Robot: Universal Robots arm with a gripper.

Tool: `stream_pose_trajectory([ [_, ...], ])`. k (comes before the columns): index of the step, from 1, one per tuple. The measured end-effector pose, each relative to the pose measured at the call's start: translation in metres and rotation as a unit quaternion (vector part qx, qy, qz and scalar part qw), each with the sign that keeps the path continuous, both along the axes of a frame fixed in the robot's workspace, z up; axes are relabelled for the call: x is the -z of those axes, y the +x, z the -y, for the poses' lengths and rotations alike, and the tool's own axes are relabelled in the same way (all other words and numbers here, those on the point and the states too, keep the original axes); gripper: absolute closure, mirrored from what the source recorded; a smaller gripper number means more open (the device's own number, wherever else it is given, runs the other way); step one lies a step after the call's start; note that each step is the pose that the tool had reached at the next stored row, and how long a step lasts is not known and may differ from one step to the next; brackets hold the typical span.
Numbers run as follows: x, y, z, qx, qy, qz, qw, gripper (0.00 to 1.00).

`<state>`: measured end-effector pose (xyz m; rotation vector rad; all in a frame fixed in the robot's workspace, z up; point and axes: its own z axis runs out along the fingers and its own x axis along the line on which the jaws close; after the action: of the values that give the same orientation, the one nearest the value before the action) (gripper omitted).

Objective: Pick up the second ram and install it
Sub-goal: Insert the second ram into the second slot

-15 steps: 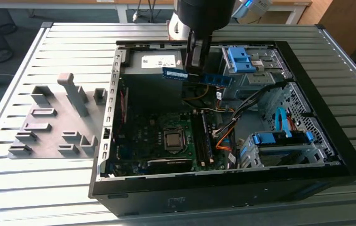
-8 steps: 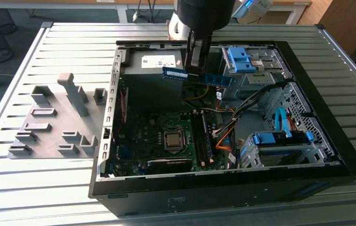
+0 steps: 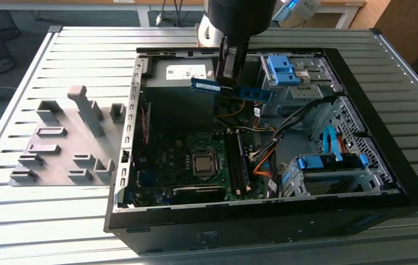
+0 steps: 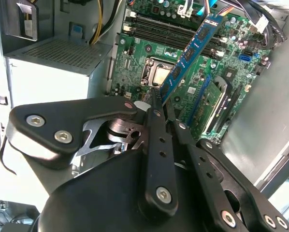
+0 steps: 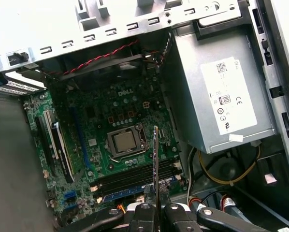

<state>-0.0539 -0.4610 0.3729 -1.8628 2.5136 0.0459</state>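
Gripper (image 3: 227, 83) clamped on the second ram (image 3: 232, 90) — above the open computer case (image 3: 268, 210) (motherboard (image 5: 115, 125) below)

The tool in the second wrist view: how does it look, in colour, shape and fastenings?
The tool is matte black, built of flat, rounded link plates joined by silver hex-socket screws. Bare grey metal parts show between the plates. Two narrow black fingers run forward side by side. In the exterior view, the arm above it is a dark, round housing.
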Motion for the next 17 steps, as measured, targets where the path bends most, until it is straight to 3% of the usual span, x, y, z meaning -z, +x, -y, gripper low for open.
stream_pose_trajectory([
  [17, 0.0002, 0.0, 0.0, 0.045, 0.0, 0.0, 0.999, 0.86],
])
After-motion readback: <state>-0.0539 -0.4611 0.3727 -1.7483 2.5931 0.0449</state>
